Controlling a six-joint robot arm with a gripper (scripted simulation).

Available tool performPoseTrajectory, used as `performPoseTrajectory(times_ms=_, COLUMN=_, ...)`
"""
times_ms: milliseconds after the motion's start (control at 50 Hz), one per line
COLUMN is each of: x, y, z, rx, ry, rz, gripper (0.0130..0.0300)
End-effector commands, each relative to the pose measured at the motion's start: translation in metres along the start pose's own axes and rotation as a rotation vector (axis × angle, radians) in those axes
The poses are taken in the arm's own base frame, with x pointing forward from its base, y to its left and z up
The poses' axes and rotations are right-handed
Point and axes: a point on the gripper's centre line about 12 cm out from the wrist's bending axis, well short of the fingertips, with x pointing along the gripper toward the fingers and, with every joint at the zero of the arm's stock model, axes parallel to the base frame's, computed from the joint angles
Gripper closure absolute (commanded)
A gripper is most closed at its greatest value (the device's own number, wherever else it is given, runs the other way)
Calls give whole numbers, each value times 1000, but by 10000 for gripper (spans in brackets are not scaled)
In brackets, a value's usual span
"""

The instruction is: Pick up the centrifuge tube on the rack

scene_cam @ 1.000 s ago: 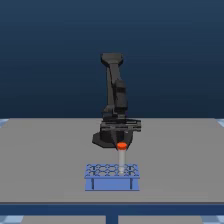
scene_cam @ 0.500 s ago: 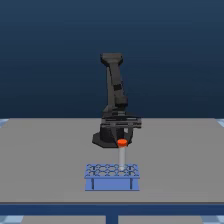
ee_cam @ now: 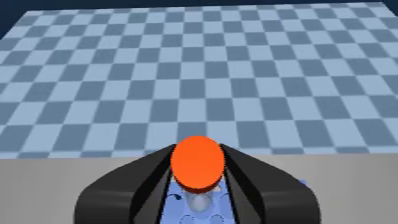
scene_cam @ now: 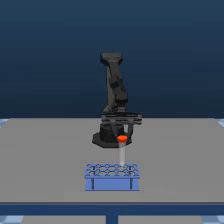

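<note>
My gripper is clamping the centrifuge tube just under its orange-red cap; in the wrist view my two dark fingers are pressing in on either side of that cap, with no gap showing, so I am reading this as a firm hold on the tube

What is changing is height: compared with a second ago the cap is sitting clearly higher above the rack, and more of the pale tube body is showing between my gripper and the rack's top grid. The tube is hanging upright, directly over the rack, its lower end at the holed top; from the exterior view I cannot tell whether the tip is fully clear of its hole or lingering just inside it

The rack itself is sitting where it was on the grey tabletop, in front of my arm's base, not being dragged upward

I am judging the pick as nearly done: the lift is working, and a little more straight-up travel should be freeing the tube completely
</note>
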Motion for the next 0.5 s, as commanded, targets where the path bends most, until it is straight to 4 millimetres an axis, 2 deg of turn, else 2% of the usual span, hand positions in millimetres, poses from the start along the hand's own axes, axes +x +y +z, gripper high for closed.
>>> performPoseTrajectory(times_ms=20, x=-2, y=0, z=3, rx=-22, ry=2, rz=-3, gripper=300)
performPoseTrajectory(times_ms=500, x=-7, y=0, z=13, rx=-22, ry=2, rz=-3, gripper=300)
